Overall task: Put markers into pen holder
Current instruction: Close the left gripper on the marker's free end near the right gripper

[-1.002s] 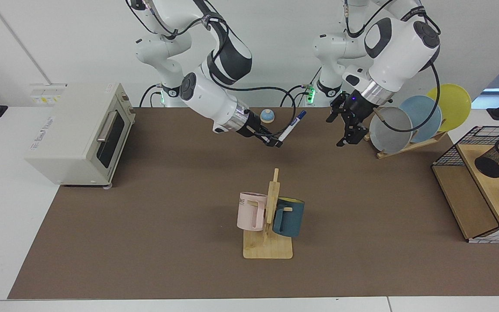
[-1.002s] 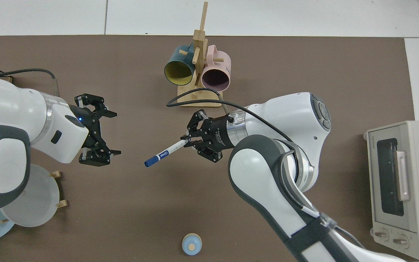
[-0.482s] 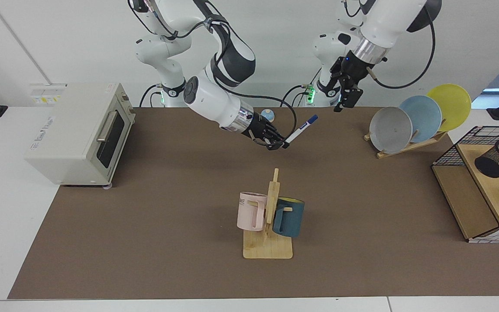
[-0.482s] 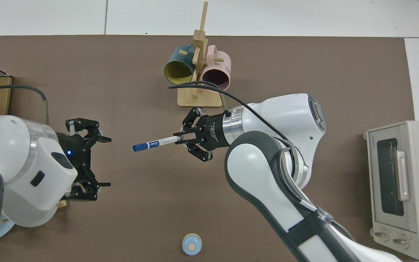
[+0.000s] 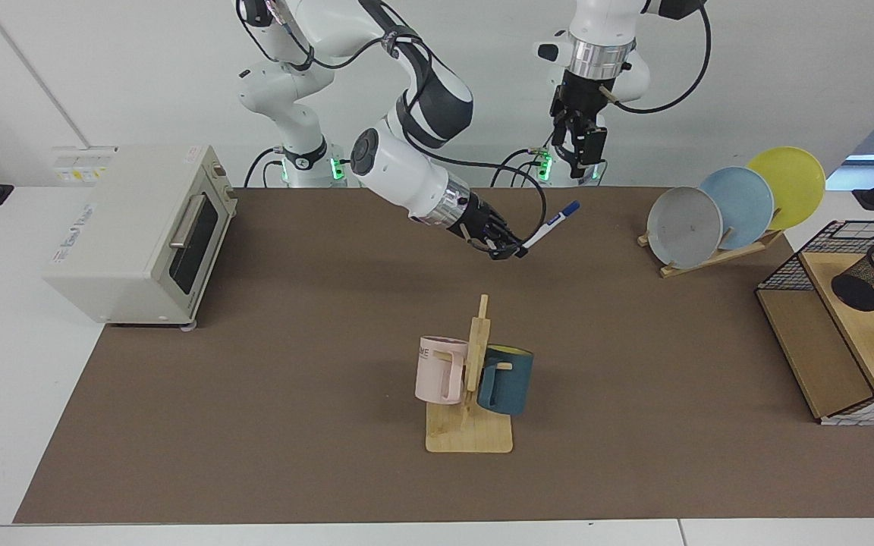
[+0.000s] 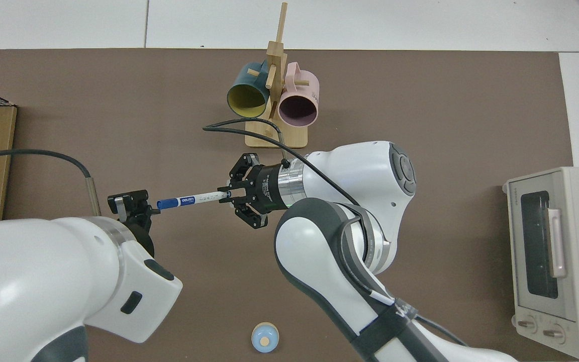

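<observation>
Your right hand (image 5: 511, 251) hovers above the middle of the brown bench (image 5: 293, 394), its fingers clamped on the white tail end of the marker (image 5: 551, 226); the marker slants up and away from the hand, blue cap outermost, clear of the bench surface; from above, the same right hand (image 6: 225, 193) holds the marker (image 6: 189, 199) nearly level, cap pointing toward the other arm. Your left hand (image 5: 578, 148) hangs high at the back edge of the bench, pointing downward, near the right arm's marker but apart from it in the facing view; its fingers are spread wide open — from above most of it is hidden under the arm's white body, and the marker's cap sits just beside its visible dark finger (image 6: 129, 204). The pen holder (image 5: 873, 276), a black mesh cup, lies tilted on a wooden shelf inside the wire basket (image 5: 793, 267) at the far side of the bench, well apart from the marker. A mug rack (image 5: 471, 425) with a pink mug (image 5: 439, 369) and a teal mug (image 5: 507, 379) stands at the middle front; a toaster oven (image 5: 141, 227) sits at the opposite end; three plates (image 5: 733, 201) stand in a rack near the basket.
</observation>
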You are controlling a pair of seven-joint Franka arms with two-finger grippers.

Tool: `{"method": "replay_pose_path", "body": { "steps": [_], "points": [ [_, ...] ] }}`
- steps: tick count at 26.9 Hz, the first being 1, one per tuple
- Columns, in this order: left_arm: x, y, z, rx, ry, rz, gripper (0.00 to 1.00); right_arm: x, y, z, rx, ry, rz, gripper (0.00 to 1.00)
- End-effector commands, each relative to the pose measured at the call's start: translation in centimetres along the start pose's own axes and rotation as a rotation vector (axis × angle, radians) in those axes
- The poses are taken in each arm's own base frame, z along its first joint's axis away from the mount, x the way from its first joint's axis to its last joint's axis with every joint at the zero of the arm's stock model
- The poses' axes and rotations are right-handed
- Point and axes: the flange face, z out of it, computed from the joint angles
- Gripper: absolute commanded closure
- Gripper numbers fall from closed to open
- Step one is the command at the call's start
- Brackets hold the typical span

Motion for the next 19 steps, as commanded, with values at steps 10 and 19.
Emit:
{"method": "replay_pose_path", "body": {
  "steps": [10, 19],
  "points": [
    [2.0, -0.5, 2.6, 0.037, -0.082, 0.029, 0.0, -0.9, -0.5, -0.7, 0.012, -0.018, 0.023, 1.0],
    [3.2, -2.6, 4.7, 0.069, -0.072, 0.055, 0.0, -1.5, -0.4, -1.1, 0.016, -0.014, 0.009, 1.0]
  ]
}}
